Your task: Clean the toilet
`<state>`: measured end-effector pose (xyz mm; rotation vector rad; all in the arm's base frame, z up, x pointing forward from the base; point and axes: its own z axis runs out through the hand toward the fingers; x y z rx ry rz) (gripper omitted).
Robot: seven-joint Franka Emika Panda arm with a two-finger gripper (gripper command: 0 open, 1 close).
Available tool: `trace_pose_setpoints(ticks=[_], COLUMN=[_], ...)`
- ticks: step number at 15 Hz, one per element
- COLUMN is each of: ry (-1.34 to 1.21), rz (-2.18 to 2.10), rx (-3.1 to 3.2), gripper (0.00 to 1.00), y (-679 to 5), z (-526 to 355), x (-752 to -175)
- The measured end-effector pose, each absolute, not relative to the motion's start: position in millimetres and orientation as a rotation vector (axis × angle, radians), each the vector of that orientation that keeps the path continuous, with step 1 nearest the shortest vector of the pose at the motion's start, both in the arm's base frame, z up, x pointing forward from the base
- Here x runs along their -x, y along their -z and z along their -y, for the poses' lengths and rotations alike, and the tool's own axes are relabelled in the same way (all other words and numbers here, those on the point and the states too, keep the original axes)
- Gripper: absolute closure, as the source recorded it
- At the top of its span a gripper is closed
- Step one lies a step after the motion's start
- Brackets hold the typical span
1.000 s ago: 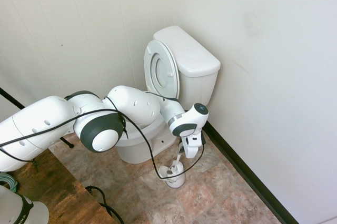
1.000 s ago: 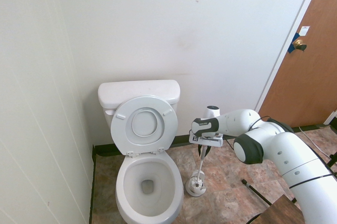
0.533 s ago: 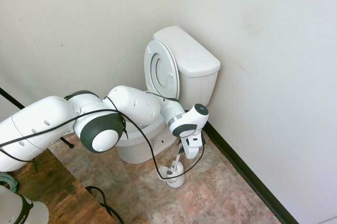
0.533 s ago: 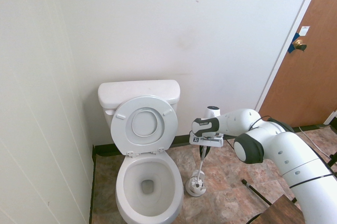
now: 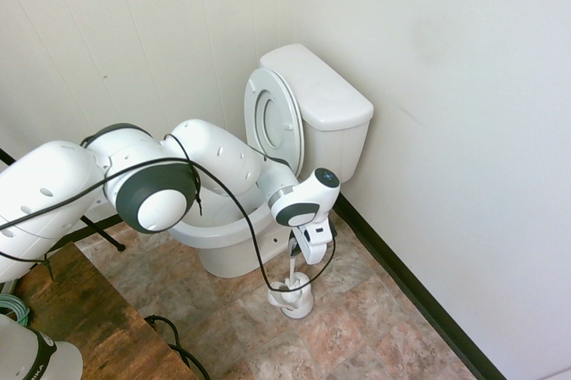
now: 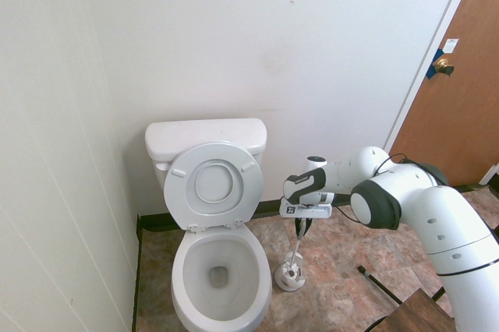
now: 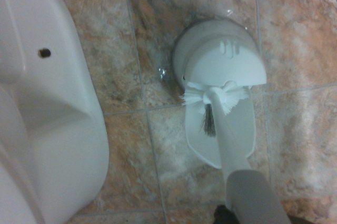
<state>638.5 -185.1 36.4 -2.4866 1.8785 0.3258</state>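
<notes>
The white toilet (image 5: pixel 219 235) stands against the wall with seat and lid raised and its tank (image 5: pixel 321 103) behind. Its bowl (image 6: pixel 222 270) is open to the second exterior view. Beside it on the tiled floor sits a small white brush holder (image 5: pixel 291 298) (image 6: pixel 290 276). My gripper (image 5: pixel 302 257) (image 6: pixel 302 225) hangs straight above the holder, shut on the handle of the toilet brush (image 6: pixel 297 248). In the wrist view the white bristles (image 7: pixel 216 98) sit just at the holder's mouth (image 7: pixel 221 58), with the handle (image 7: pixel 234 150) leading up toward me and the toilet's base (image 7: pixel 47 108) alongside.
A wall with dark baseboard (image 5: pixel 410 286) runs close behind the holder. A brown door (image 6: pixel 460 106) stands on the far side from the toilet. A wooden tabletop (image 5: pixel 85 322) lies near the arm's base. Tiled floor (image 6: pixel 335 285) spreads between toilet and door.
The fingers finished closing on the brush handle. The arm's elbow and wrist then rose and shifted slightly toward the toilet, drawing the brush a little upward in its holder.
</notes>
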Motion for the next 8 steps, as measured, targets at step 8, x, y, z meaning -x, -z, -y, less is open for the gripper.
trace_pose_setpoints(ticks=[8], ry=[-0.23], rz=[-1.79], rx=[2.577], gripper=[1.0], y=[-173.1], z=[194.9], x=[-587.3])
